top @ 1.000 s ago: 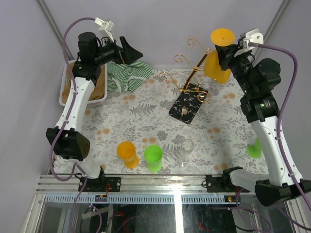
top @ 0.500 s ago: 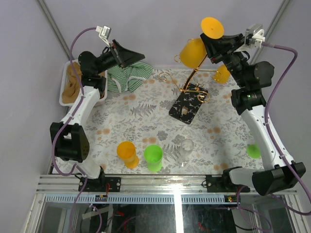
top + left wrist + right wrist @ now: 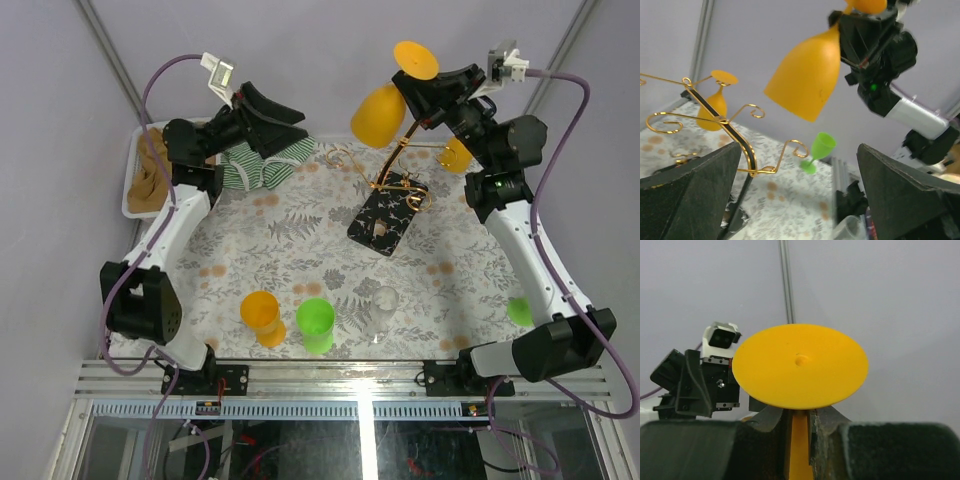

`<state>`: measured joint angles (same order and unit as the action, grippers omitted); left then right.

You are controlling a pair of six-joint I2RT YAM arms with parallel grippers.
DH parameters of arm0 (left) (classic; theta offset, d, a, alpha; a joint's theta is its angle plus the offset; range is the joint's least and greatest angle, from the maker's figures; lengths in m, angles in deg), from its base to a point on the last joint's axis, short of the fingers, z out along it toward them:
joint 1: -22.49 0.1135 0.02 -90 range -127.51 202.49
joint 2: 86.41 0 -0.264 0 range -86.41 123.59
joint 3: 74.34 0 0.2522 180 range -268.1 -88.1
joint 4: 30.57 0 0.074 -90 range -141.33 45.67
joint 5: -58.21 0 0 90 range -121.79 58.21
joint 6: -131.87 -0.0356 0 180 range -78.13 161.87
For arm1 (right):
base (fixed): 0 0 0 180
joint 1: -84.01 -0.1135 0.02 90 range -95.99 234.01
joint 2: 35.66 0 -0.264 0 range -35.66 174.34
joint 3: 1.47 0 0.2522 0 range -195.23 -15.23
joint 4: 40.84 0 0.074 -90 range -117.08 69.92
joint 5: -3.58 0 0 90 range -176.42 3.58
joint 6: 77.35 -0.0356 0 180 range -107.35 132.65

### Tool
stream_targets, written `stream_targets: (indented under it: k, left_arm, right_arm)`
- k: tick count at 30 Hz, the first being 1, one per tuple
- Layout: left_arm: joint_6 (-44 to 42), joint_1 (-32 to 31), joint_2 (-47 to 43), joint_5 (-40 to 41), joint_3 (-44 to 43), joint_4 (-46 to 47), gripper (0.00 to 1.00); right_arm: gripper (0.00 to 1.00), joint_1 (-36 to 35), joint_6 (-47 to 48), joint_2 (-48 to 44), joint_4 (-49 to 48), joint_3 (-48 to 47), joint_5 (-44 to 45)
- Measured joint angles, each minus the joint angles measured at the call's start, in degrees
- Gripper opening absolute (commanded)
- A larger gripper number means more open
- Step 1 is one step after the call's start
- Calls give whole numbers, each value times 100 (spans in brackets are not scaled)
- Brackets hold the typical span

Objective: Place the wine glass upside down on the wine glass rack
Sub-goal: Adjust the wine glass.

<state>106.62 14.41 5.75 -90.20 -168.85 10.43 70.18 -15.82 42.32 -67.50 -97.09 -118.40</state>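
As it must hang foot-up, the right end effector [image 3: 410, 92] is gripping the orange wine glass [image 3: 377, 116] bowl-down at upper centre, above the wine glass rack [image 3: 390, 205]; the left end effector [image 3: 290, 132] is gaping empty.

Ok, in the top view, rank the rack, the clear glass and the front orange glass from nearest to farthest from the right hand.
1. wine glass rack, far centre, just beside the right hand gripping the wine glass.
2. clear glass, front centre.
3. front orange glass, front left.
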Motion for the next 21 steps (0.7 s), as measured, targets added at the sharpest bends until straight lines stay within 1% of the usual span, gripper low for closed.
stream_targets:
  k: [4,8,10,13,17,19,21]
  left_arm:
    - [-1860,-319,-553,-55,-4,-1368,100]
    - [-2747,-428,-796,-131,-138,-1908,100]
    - [-2892,-426,-776,-173,-177,-1993,100]
    - [-2876,-426,-649,-232,-164,-1989,100]
    - [-2710,-426,-527,-219,96,-1871,100]
    - [-2520,-428,-481,-166,212,-1773,100]
    - [-2024,-431,-348,-81,249,-1403,100]
  right_arm:
    - [0,0,-149,203,334,-190,-275]
    - [0,0,-223,234,529,-227,-428]
    - [0,0,-275,234,531,-229,-481]
    - [0,0,-391,234,466,-229,-514]
    - [0,0,-678,234,35,-225,-448]
    - [0,0,-837,234,-236,-214,-380]
    - [0,0,-1040,243,-588,-205,-302]
